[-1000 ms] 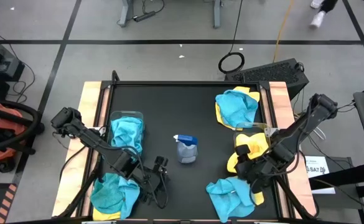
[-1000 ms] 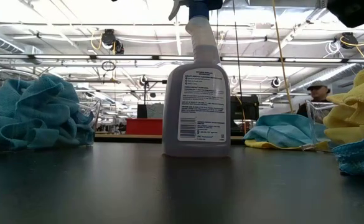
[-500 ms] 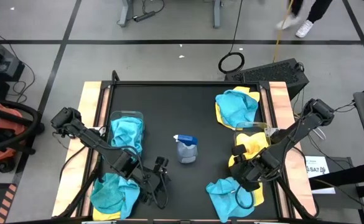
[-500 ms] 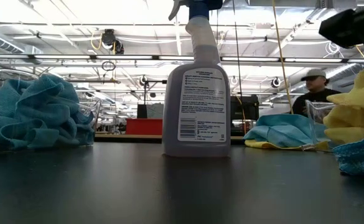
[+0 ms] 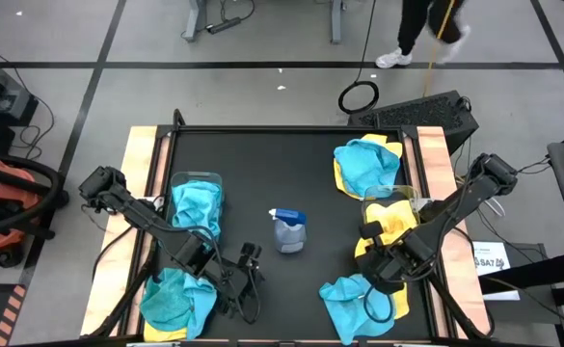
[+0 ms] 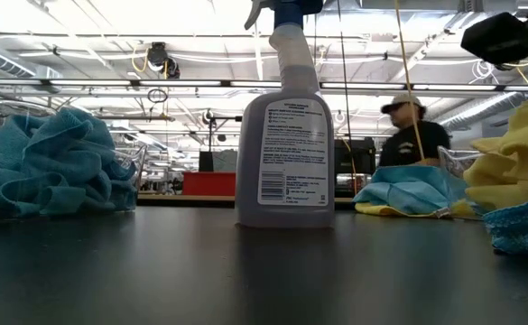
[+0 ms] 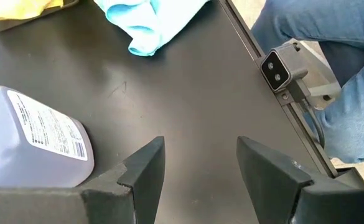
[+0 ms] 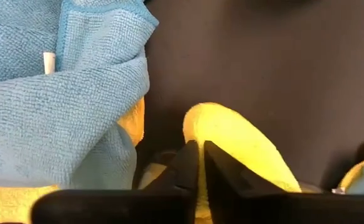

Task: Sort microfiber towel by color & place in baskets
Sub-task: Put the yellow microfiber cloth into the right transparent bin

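The right gripper (image 8: 200,163) is pinched tight on a soft fuzzy yellow towel (image 8: 241,143), well above the black table (image 5: 262,164), beside a fuzzy blue towel (image 8: 63,93). Its fingertips are half buried in cloth. The left gripper (image 7: 200,163) waits half open, holding nothing, near the grey spray bottle (image 7: 26,146), which is cut off. The clear plastic basket (image 5: 197,204) holds blue cloth.

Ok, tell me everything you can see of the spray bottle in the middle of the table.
The spray bottle stands upright near the middle of the black table, clear of every towel and both grippers. Its body looks like translucent grey plastic with a blue trigger top. The low view shows a white printed label on its side. Nothing touches it but the tabletop.
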